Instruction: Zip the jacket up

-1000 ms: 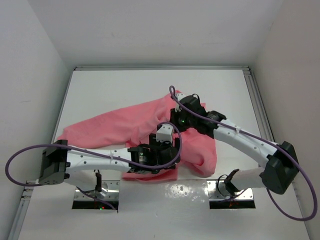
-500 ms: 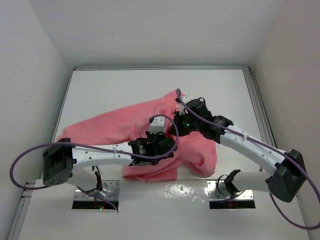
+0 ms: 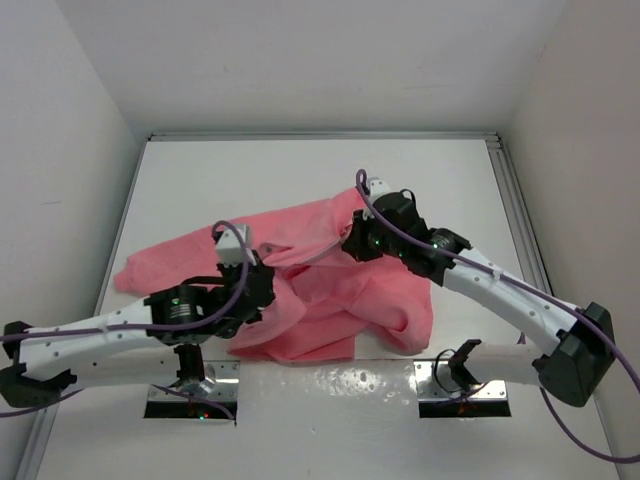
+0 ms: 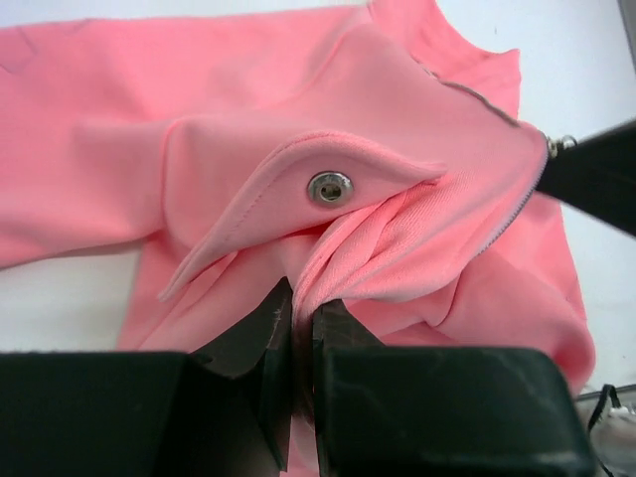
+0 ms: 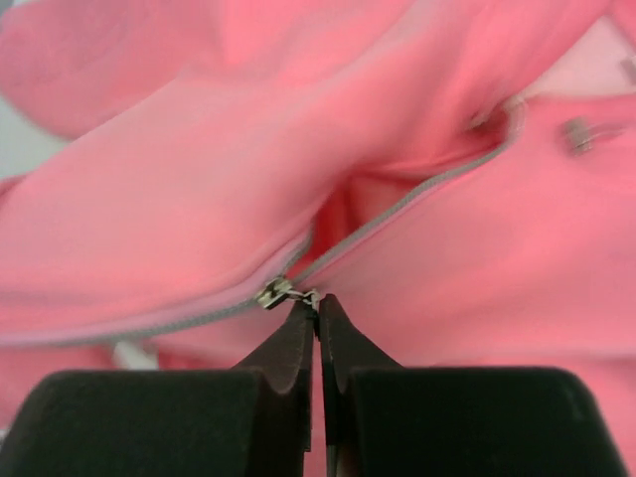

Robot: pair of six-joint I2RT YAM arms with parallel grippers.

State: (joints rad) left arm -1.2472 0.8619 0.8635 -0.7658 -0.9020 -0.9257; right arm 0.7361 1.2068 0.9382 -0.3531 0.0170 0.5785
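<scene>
The jacket (image 3: 330,290) lies crumpled on the white counter (image 3: 300,180), with one sleeve (image 3: 190,255) stretched flat from its left side.

Left end effector (image 4: 303,320): positioned at the near left part of the jacket; closed, gripping a raised fold of fleece; the fold is pinched between both fingers (image 4: 260,343), just below the pocket flap (image 4: 248,199); the flap's metal snap (image 4: 329,186) faces upward.

Right end effector (image 5: 318,310): positioned at the far right part of the jacket, near the collar (image 4: 437,40); closed, with the fingertips clamped on the small metal zipper pull (image 5: 311,296); the slider (image 5: 274,292) sits touching the pull on its left; the zipper (image 5: 417,199) runs away from the slider toward the jacket's upper part; the fabric gapes apart just beyond the slider.

The jacket front between the two end effectors is bunched and lifted off the counter.
</scene>
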